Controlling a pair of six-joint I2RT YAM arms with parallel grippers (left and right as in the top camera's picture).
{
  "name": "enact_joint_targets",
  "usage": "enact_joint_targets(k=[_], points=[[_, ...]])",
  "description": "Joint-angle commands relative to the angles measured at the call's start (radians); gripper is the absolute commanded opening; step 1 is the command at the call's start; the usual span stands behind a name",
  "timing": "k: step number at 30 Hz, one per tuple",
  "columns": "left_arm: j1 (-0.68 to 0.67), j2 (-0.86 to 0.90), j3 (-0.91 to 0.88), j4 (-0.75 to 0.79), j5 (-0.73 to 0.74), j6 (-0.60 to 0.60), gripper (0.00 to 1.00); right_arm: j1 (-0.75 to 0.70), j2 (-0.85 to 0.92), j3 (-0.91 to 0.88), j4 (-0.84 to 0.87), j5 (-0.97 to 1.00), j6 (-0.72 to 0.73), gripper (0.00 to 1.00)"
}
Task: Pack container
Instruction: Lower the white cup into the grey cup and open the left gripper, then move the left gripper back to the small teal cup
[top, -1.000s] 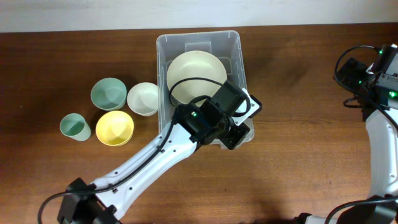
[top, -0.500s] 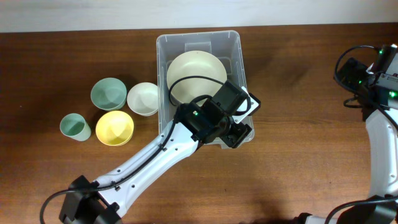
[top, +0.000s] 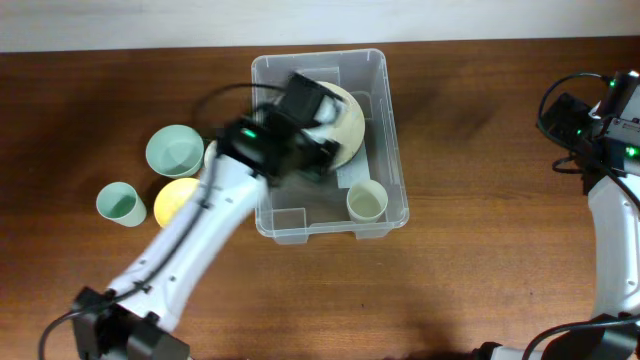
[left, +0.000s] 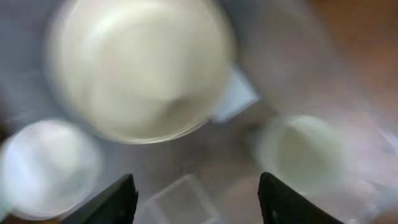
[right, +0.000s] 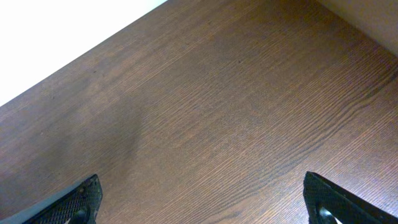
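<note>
Overhead view of a dark wooden table (top: 480, 280) with the container (top: 320, 55), a large clear plastic bin, standing near the middle by the far edge. Well to the left of the container sits a small green cup (top: 119, 204). Nearer the container are a green bowl (top: 174, 150) and, in front of it, a yellow bowl (top: 183, 203). Just beside the container's left wall is a pale round shape, probably a white bowl (left: 46, 165), mostly hidden under the left arm and blurred in the wrist view. Inside the container, a large cream bowl (top: 345, 120) fills the far half and a cream cup (top: 367, 202) stands upright in the near right corner. The left gripper (left: 196, 186) hangs above the container's inside, motion-blurred, its fingers partly open with nothing between them. Far right of the container, the right gripper (right: 205, 202) is spread wide and also empty, over bare wood. The packing looks partly done: two pieces are in, and three or four sit outside on the left.
</note>
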Motion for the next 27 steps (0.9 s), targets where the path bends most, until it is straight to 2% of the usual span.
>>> enact_joint_targets(k=[1, 6, 15, 19, 23, 27], points=[[0.13, -0.055, 0.03, -0.048, -0.032, -0.023, 0.69, -0.002, -0.006, 0.01, 0.002, 0.009, 0.001, 0.99], [0.329, -0.062, 0.028, -0.114, -0.033, -0.04, 0.77, -0.002, -0.006, 0.01, 0.002, 0.009, 0.001, 0.99], [0.625, -0.059, 0.001, -0.109, -0.035, -0.141, 0.78, -0.002, -0.006, 0.011, 0.002, 0.009, 0.001, 0.99], [0.71, -0.057, -0.061, -0.068, -0.045, -0.196, 0.78, -0.002, -0.006, 0.01, 0.002, 0.009, 0.001, 0.99], [0.764, -0.05, -0.162, -0.027, -0.094, -0.311, 0.78, -0.002, -0.006, 0.011, 0.002, 0.009, 0.001, 0.99], [0.784, -0.035, -0.28, 0.046, -0.122, -0.329, 0.78, -0.002, -0.006, 0.01, 0.002, 0.009, 0.001, 0.99]])
